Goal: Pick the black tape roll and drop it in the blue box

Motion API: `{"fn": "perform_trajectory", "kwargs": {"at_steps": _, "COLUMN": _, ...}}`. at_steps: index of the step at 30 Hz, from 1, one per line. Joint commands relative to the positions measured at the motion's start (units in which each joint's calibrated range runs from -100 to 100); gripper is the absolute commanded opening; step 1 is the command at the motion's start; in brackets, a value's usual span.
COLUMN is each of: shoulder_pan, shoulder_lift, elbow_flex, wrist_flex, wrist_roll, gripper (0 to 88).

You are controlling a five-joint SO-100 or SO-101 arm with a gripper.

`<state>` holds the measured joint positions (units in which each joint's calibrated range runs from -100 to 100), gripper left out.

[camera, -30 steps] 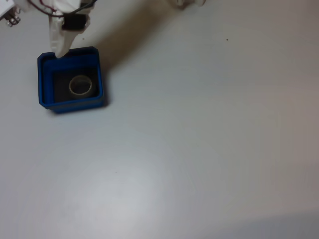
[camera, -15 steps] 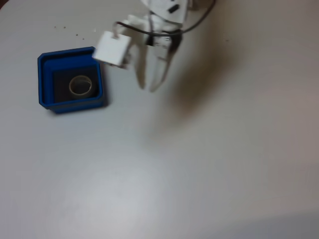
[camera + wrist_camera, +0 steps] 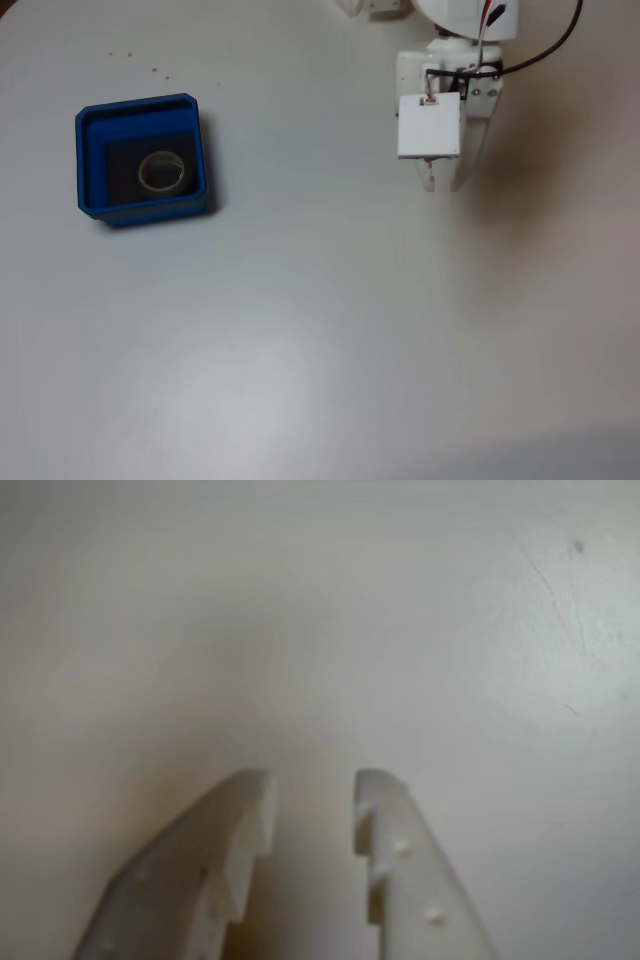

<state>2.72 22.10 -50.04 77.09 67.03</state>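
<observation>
**Tape roll lying in the box, gripper empty to the right**

In the fixed view the black tape roll (image 3: 161, 171) is seen lying flat on the dark floor of the blue box (image 3: 88, 160), near the middle, at the left of the pale table (image 3: 330, 330). The white gripper (image 3: 445, 186) is held well apart from it, at the upper right. In the wrist view its fingers (image 3: 400, 865) are parted by a narrow gap, with nothing held between them
</observation>
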Motion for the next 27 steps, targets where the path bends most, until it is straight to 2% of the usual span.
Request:
{"fn": "perform_trajectory", "kwargs": {"at_steps": 1, "shoulder_pan": -0.72, "shoulder_lift": -4.04, "elbow_flex": -3.32, "wrist_flex": -0.94, "wrist_roll": 0.21, "gripper": 1.5}}
{"fn": "perform_trajectory", "kwargs": {"at_steps": 13, "shoulder_pan": -2.18, "shoulder_lift": -6.13, "elbow_flex": 0.27, "wrist_flex": -1.02, "wrist_roll": 0.3, "gripper": 1.5}}
{"fn": "perform_trajectory", "kwargs": {"at_steps": 27, "shoulder_pan": -1.7, "shoulder_lift": -32.72, "elbow_flex": 36.21, "wrist_flex": -1.68, "wrist_roll": 0.3, "gripper": 1.5}}
